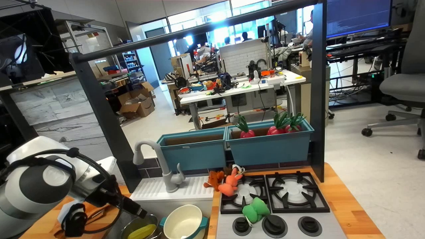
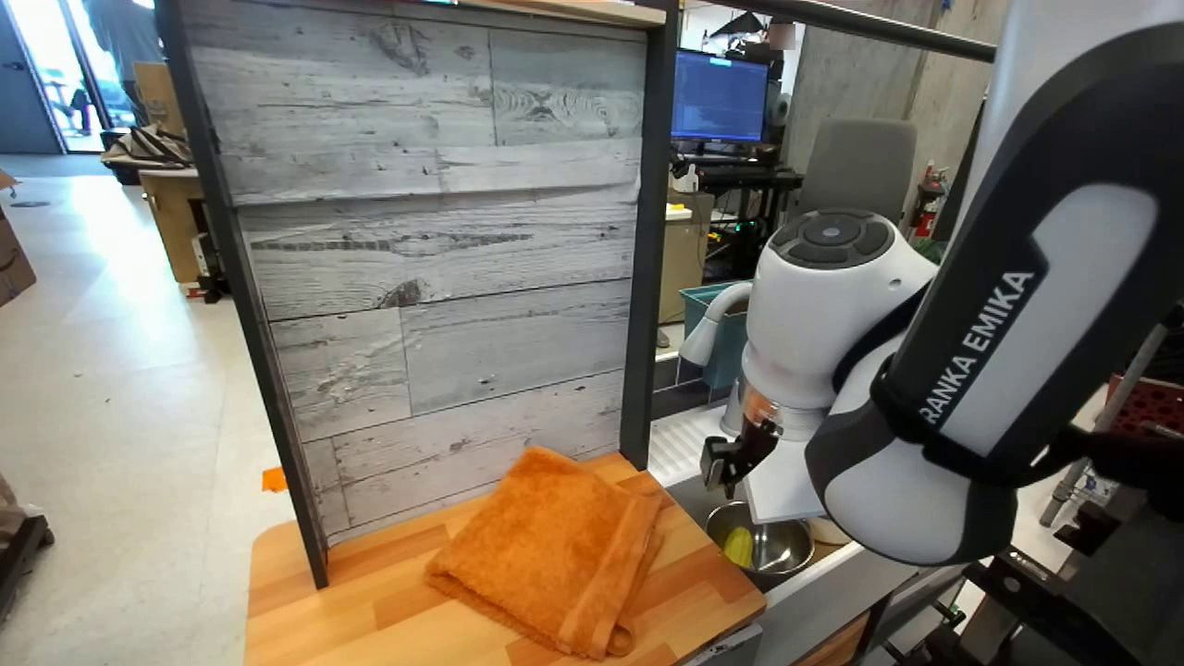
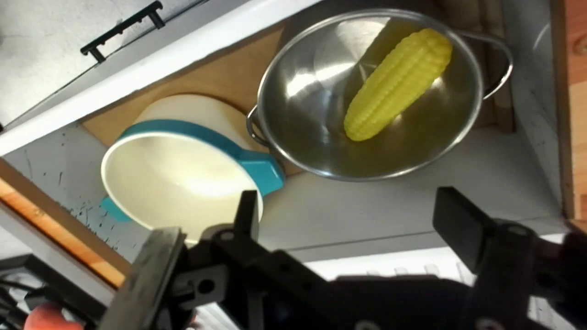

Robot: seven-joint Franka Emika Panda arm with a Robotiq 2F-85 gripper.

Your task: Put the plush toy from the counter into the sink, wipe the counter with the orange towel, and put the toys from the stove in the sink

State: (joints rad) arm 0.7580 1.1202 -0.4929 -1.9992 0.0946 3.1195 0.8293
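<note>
Light-brown wooden counter (image 2: 370, 624), bottom centre — folded orange cloth towel (image 2: 546, 546) could slip a shallow pinch; black gripper (image 3: 346, 213) spread, empty.

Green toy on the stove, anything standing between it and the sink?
Yes: a corner of the burner grate and a wooden strip lie between the green toy and the sink, where the cream pot stands nearest the stove.

Bright windows (image 1: 199, 16) beyond a white worktable (image 1: 199, 95), pale floor (image 1: 348, 149), grey chair (image 1: 403, 86) near a monitor (image 1: 358, 16).
</note>
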